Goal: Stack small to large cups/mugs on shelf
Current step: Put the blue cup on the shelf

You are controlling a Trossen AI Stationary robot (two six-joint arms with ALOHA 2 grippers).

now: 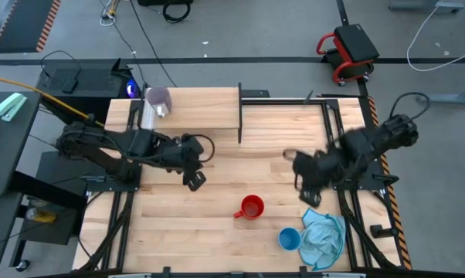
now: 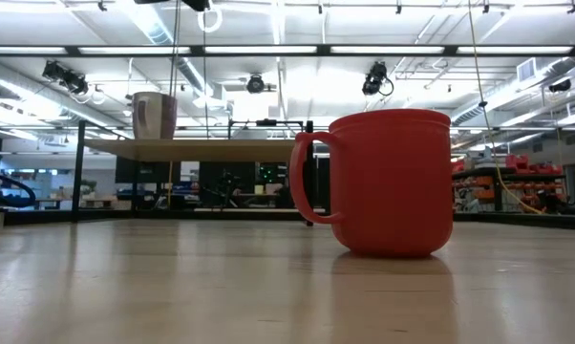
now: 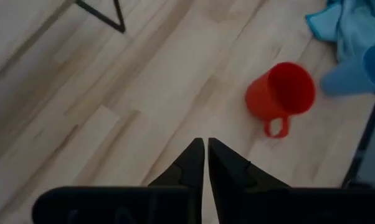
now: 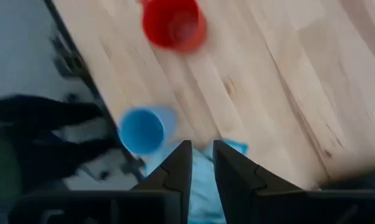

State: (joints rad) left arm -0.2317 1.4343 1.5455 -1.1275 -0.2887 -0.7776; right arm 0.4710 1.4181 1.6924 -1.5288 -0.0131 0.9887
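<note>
Cups sit apart: the purple cup [image 1: 158, 100] stands on the shelf [image 1: 209, 110] near its white-strip end, seemingly the stack's start; the red cup [image 1: 252, 207] stands upright mid-tabletop toward the front edge; the blue cup [image 1: 290, 239] rests near the front right corner, touching a blue cloth [image 1: 323, 238]; the left gripper [image 1: 195, 180] hovers between shelf and red cup, fingers nearly together, empty; the right gripper [image 1: 309, 195] hangs above the cloth, fingers slightly parted, empty.

left pincer [image 3: 205, 163] has its fingers pressed together, holding nothing. right pincer [image 4: 202, 163] shows a narrow gap between its fingers, also holding nothing.
</note>
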